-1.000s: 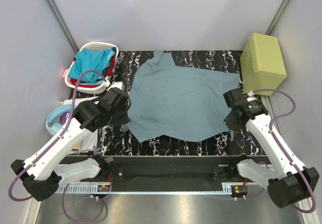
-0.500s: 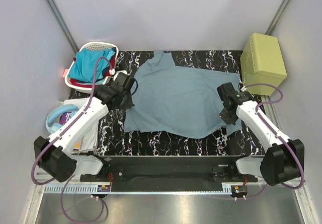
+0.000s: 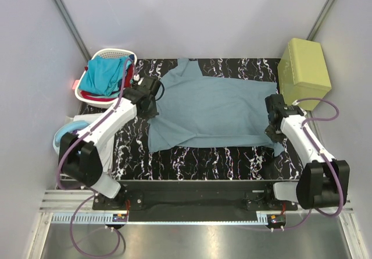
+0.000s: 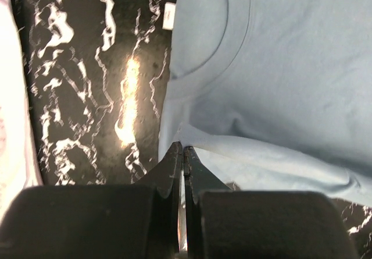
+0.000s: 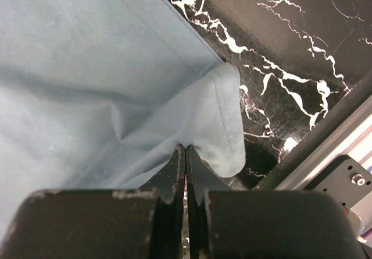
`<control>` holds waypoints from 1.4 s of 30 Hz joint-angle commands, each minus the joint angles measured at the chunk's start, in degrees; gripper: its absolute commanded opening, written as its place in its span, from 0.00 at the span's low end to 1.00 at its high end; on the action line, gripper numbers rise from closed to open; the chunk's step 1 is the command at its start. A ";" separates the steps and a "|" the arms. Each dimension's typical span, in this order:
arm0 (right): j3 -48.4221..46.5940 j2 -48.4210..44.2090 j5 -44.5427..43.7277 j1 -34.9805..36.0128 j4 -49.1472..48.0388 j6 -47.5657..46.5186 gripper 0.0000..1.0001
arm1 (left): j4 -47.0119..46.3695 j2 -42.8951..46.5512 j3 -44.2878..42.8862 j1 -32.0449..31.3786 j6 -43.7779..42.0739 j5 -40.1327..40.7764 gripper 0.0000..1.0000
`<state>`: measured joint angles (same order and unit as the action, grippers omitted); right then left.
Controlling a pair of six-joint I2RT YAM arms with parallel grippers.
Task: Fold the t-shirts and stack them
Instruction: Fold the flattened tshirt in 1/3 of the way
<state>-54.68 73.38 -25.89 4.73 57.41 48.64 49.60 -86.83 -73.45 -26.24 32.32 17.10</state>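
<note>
While looking down from above, finds a black, white-veined table point(image 3: 203, 165) filling most of the view, with both arm bases at its near edge. Carries the grey-blue t-shirt point(image 3: 212, 110) across its middle, spread nearly flat, near edge fairly straight, one sleeve poking toward the far left. Holds an olive-green box point(image 3: 303, 73) at the far right corner, just beside the shirt's right side. Holds a white laundry basket point(image 3: 113, 52) at the far left corner, with the turquoise t-shirt point(image 3: 104, 75) bunched inside and the red t-shirt point(image 3: 96, 96) peeking out beneath it.

Reaches in from each side with one arm, both bent low over the cloth. Shows the left gripper point(image 4: 183, 154) with fingers pressed together, pinching a raised fold at the grey-blue shirt's left edge, just short of the neck opening. Shows the right gripper point(image 5: 185, 151) likewise closed, nipping a turned-over hem corner near the table's right rim. Picks out a small white tag point(image 4: 169, 16) at the collar, lying against the dark tabletop.
</note>
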 commanded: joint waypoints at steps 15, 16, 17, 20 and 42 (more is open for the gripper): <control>-5.79 12.21 -3.64 -1.21 -5.64 2.16 0.00 | -5.66 -12.40 -9.34 4.44 -2.87 -0.49 0.00; -6.40 12.66 -3.90 -1.04 -5.90 2.25 0.00 | -5.57 -13.01 -9.69 4.88 -2.87 -0.75 0.00; -6.67 13.79 -3.99 -1.21 -6.16 2.51 0.00 | -5.66 -14.15 -10.91 5.14 -2.87 -0.84 0.00; -7.55 15.82 -4.08 -1.74 -6.69 2.77 0.00 | -5.57 -16.00 -13.55 5.76 -3.05 -1.37 0.00; -9.31 25.66 -4.35 -2.62 -11.62 2.07 0.00 | -5.83 -31.21 -25.34 6.64 -2.96 -3.31 0.00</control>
<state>-61.73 97.58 -27.00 2.57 47.11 50.35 45.36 -116.73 -94.85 -20.12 30.15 14.15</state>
